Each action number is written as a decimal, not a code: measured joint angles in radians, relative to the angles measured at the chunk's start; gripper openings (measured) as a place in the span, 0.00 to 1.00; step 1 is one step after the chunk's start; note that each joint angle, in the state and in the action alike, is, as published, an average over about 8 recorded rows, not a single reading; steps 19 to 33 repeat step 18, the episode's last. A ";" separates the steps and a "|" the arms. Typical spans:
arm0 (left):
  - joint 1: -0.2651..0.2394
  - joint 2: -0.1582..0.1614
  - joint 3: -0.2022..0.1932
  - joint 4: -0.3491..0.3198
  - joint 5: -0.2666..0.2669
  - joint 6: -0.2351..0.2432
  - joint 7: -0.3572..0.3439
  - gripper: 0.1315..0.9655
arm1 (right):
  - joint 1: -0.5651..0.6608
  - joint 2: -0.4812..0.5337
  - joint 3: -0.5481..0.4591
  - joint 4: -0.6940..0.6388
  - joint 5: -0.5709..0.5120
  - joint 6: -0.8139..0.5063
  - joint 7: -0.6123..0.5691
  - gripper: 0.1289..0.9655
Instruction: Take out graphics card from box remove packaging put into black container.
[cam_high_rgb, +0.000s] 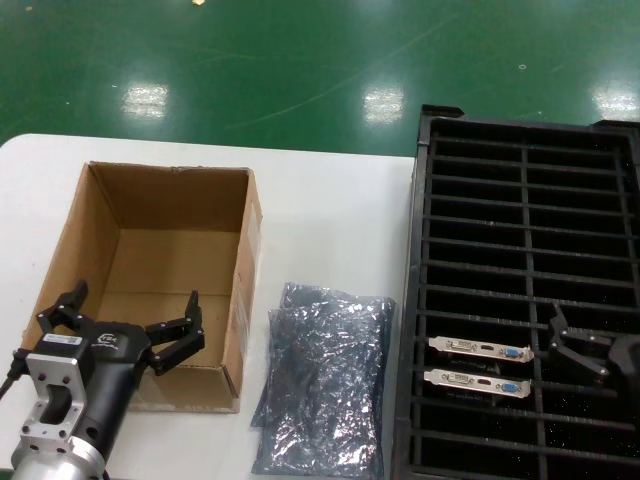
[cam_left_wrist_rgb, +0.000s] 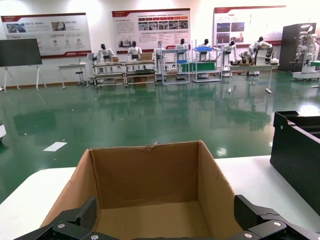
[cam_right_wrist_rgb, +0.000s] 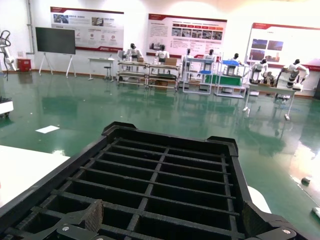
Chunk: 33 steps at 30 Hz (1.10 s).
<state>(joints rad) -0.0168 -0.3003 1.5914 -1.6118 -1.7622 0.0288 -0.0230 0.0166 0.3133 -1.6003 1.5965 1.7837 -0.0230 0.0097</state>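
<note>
Looking into the box (cam_high_rgb: 160, 290), I see no card left; two graphics cards (cam_high_rgb: 480, 350) sit bagless in the black container (cam_high_rgb: 520, 200), with the packaging (cam_high_rgb: 325, 385) lying on the table (cam_high_rgb: 330, 190) between, so I judge the task nearly finished. My left gripper (cam_high_rgb: 125, 322) hangs spread wide over the box's near wall, holding nothing. My right gripper (cam_high_rgb: 565, 335) is spread too, empty, just beside the cards, and should next withdraw.

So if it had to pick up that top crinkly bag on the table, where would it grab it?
Probably its near edge, from above: the top bag lies flat on another, so only an edge gives the jaws something to pinch. The left gripper, open over the cardboard box, is closest.
</note>
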 joint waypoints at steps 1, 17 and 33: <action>0.000 0.000 0.000 0.000 0.000 0.000 0.000 1.00 | 0.000 0.000 0.000 0.000 0.000 0.000 0.000 1.00; 0.000 0.000 0.000 0.000 0.000 0.000 0.000 1.00 | 0.000 0.000 0.000 0.000 0.000 0.000 0.000 1.00; 0.000 0.000 0.000 0.000 0.000 0.000 0.000 1.00 | 0.000 0.000 0.000 0.000 0.000 0.000 0.000 1.00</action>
